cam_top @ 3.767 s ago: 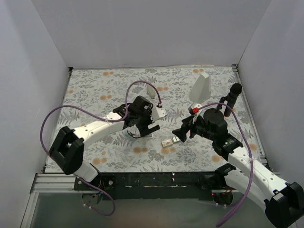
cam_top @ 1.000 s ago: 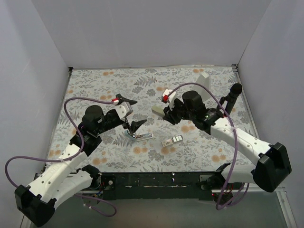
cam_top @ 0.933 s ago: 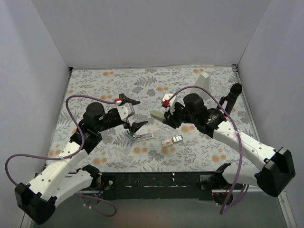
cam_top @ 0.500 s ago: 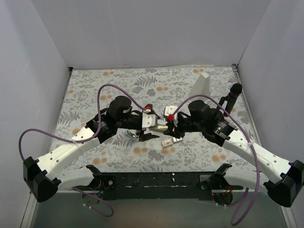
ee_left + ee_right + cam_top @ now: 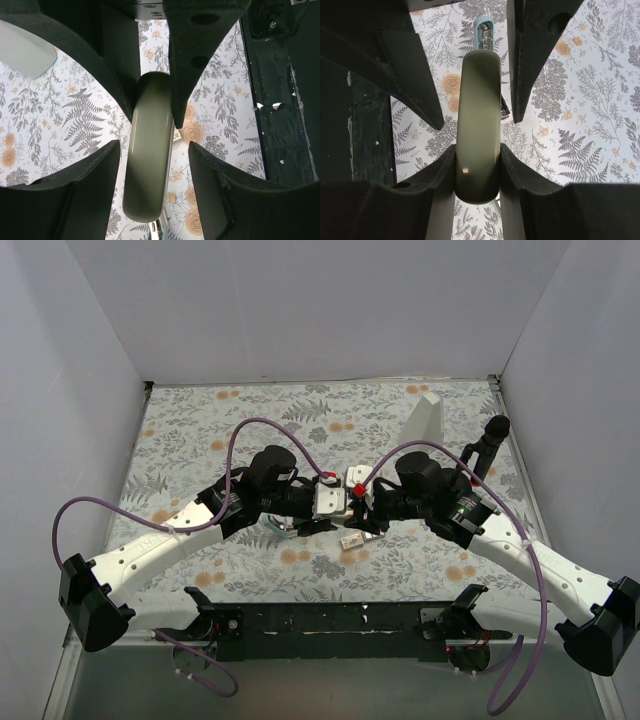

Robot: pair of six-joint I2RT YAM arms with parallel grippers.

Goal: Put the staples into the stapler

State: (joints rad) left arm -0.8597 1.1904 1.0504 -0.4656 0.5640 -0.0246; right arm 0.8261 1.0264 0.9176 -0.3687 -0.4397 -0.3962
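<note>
My right gripper (image 5: 477, 150) is shut on the near end of a beige-olive stapler (image 5: 479, 115), held above the mat. My left gripper (image 5: 154, 150) faces it with its jaws on either side of the same olive stapler (image 5: 147, 165), a gap showing on both sides, so it is open. In the top view the two grippers, left (image 5: 328, 502) and right (image 5: 358, 502), meet at mid-table. The light blue stapler (image 5: 484, 30) lies open on the mat below them (image 5: 284, 530). The staples' small cream box (image 5: 350, 539) lies just right of it.
A tall white wedge block (image 5: 425, 422) stands at the back right, with a black cylinder (image 5: 488, 445) beside it. White walls enclose the floral mat (image 5: 200, 430) on three sides. The dark front rail (image 5: 280, 125) runs along the near edge.
The left arm has swung right and the right arm has brought the olive stapler to mid-table, so the grippers now meet. The left jaws have narrowed around the stapler's free end.
</note>
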